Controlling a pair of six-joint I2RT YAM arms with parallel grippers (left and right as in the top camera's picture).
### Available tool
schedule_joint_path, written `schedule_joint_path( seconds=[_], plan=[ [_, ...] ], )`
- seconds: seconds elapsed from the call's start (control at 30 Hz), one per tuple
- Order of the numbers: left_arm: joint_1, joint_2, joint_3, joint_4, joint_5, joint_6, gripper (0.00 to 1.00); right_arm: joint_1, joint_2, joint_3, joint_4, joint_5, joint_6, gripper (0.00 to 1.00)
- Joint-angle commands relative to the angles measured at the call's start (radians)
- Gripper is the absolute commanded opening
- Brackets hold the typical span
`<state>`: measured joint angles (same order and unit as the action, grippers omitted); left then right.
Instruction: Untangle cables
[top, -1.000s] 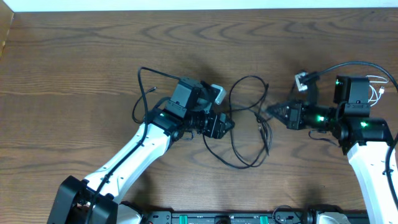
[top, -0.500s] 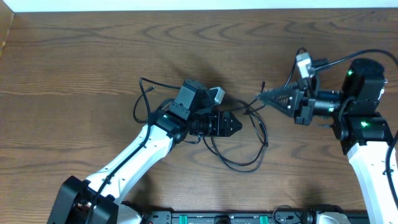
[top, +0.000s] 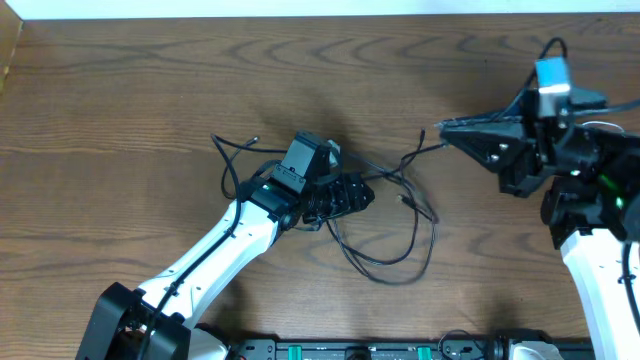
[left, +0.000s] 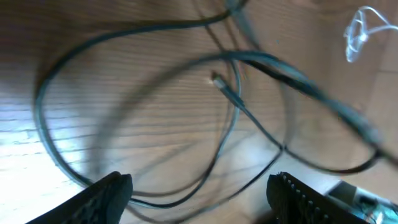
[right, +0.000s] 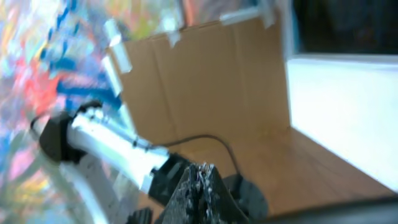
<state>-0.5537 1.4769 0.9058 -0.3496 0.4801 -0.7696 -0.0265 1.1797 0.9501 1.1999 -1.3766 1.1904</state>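
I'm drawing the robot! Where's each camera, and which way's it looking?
Overhead: above the table, looking down at cables; left arm and right arm show.
Left wrist: on the left arm, looking down at cables; open left tool shows.
Right wrist: on the right arm, looking sideways at cardboard; shut right tool shows.
Shared: overhead and left wrist see cables.

Wooden table (top: 120, 110) lies open beyond the black cables (top: 432, 235) and nearer than them; the left arm (top: 235, 235) blocks their left side.
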Motion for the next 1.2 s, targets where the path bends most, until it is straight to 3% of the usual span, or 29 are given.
schedule_joint_path(
  seconds=[0.0,0.33,0.63,0.73,0.87,1.03,1.17],
  plan=[
    [0.000,-0.007,0.014,-0.043,-0.093,-0.013,0.75,-0.084,-0.003,0.008,-0.022,0.163,0.133,0.01],
    [0.001,-0.007,0.014,-0.098,-0.161,-0.013,0.75,-0.370,0.005,0.007,-0.517,0.261,0.049,0.01],
    [0.001,-0.007,0.014,-0.103,-0.243,-0.010,0.75,-0.467,0.062,0.007,-1.147,0.242,-0.403,0.01],
    [0.001,-0.007,0.014,-0.103,-0.253,-0.010,0.75,-0.467,0.087,0.007,-1.381,0.338,-0.586,0.01],
    [0.000,-0.007,0.014,-0.088,-0.257,-0.009,0.75,-0.467,0.118,0.007,-1.621,0.604,-0.740,0.01],
    [0.000,-0.006,0.034,-0.041,-0.249,0.114,0.73,-0.466,0.153,0.007,-1.754,0.850,-0.819,0.01],
    [-0.008,0.026,0.142,-0.129,-0.198,0.214,0.72,-0.465,0.177,0.006,-1.777,0.900,-0.833,0.01]
  ],
)
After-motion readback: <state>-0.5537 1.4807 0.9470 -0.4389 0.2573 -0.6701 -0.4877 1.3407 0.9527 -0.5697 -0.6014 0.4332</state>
